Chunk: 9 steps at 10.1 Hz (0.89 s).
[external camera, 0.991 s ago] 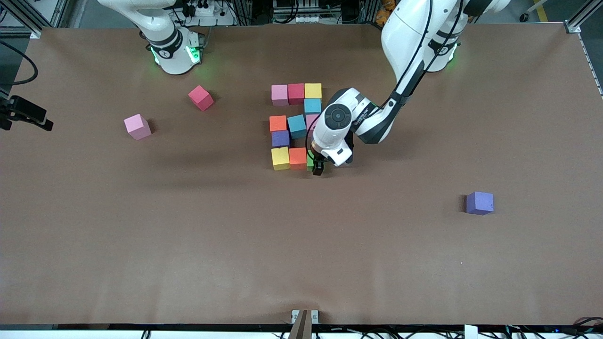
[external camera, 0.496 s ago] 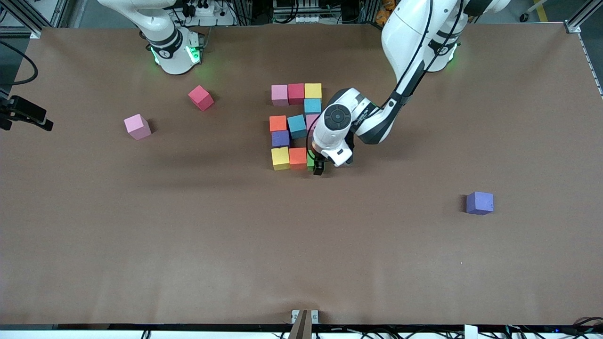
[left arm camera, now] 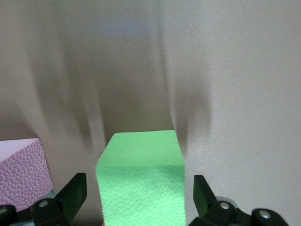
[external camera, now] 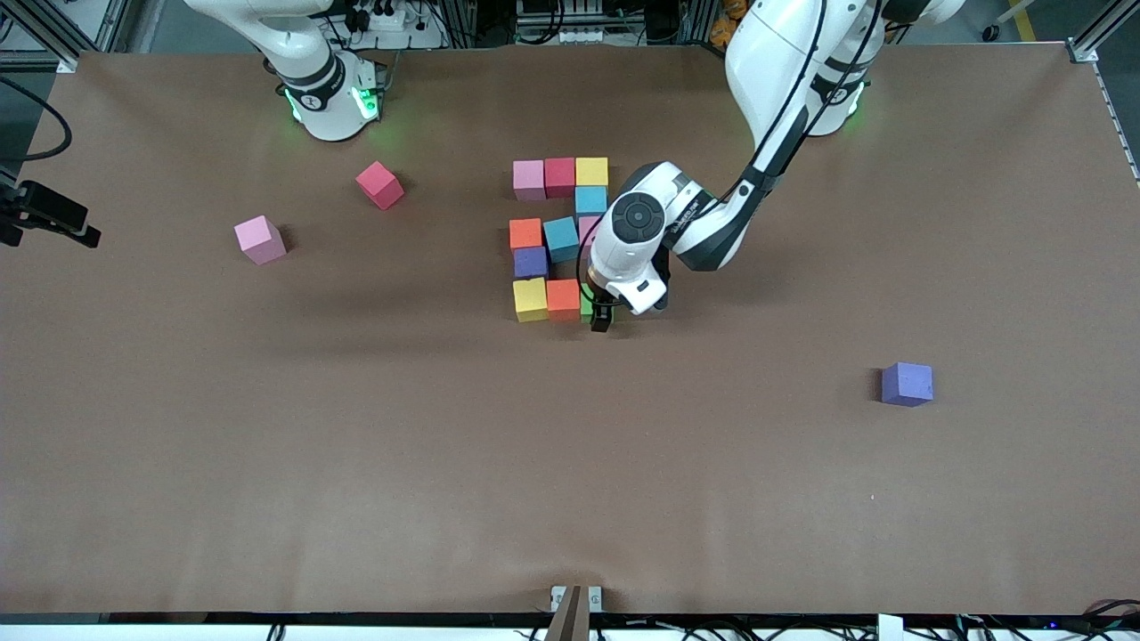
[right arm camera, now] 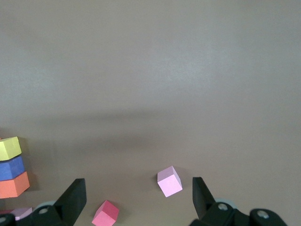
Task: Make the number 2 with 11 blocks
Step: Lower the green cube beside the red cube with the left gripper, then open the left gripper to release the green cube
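The number 2 point(external camera: 559, 239) lies mid-table as several mixed-colour blocks in rows. Its middle light blue block point(external camera: 561, 239) sits slightly turned. A green block point(external camera: 586, 308) ends the row nearest the front camera, beside an orange block point(external camera: 563, 298). My left gripper point(external camera: 602, 317) is down around the green block point(left arm camera: 141, 150), open, with a gap showing on each side between its fingers point(left arm camera: 75, 188) and the foam. A pink block point(left arm camera: 21, 165) shows beside it. My right gripper point(right arm camera: 138, 202) waits open, high over the table, holding nothing.
Loose blocks lie apart from the figure: a pink one point(external camera: 260, 239) and a crimson one point(external camera: 379, 184) toward the right arm's end, and a purple one point(external camera: 907, 384) toward the left arm's end. The right wrist view shows the pink point(right arm camera: 169, 181) and crimson point(right arm camera: 105, 213) blocks.
The left arm's wrist has shifted very slightly. The gripper stays open round the green block, and no block has moved.
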Tool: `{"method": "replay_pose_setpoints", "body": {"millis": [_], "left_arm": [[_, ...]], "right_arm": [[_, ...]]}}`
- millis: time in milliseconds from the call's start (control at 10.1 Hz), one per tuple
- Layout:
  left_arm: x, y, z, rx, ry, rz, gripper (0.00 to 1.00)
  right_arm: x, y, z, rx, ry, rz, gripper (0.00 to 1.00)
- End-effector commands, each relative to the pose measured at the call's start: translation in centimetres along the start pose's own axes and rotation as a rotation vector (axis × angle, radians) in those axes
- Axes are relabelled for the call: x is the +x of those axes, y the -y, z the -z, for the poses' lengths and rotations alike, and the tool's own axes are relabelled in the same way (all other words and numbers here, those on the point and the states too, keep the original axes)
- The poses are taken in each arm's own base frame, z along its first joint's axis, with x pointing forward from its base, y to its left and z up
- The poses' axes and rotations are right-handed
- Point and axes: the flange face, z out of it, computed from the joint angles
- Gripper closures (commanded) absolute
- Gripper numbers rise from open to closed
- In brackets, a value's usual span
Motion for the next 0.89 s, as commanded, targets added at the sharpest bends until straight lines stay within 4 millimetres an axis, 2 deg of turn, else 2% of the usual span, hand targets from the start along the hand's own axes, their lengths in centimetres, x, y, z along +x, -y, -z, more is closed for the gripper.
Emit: {"method": "replay_pose_setpoints", "body": {"millis": [0,198,397,595,793], "left_arm": [[0.1,-0.2,1.8,-0.015,-0.011,-0.014,0.0],[-0.2,-0.2,3.3,-0.018,-0.012,-0.019,0.0],[0.2,-1.1,5.4,-0.02,-0.015,-0.038,0.0],[1.3,-2.1,8.0,-0.032,-0.015,-0.067,0.0],[3.3,-3.8,11.8,-0.066,-0.008,-0.118,0.0]], "right_arm": [[-0.2,-0.1,0.2,0.019,-0.002,-0.002,0.0],[-0.2,-0.1,0.2,0.019,-0.003,-0.002,0.0],[-0.1,-0.1,0.1,0.019,0.001,-0.002,0.0],[-0.1,-0.1,0.1,0.019,0.001,-0.002,0.0],[-0.2,-0.2,0.1,0.019,0.0,-0.004,0.0]]}}
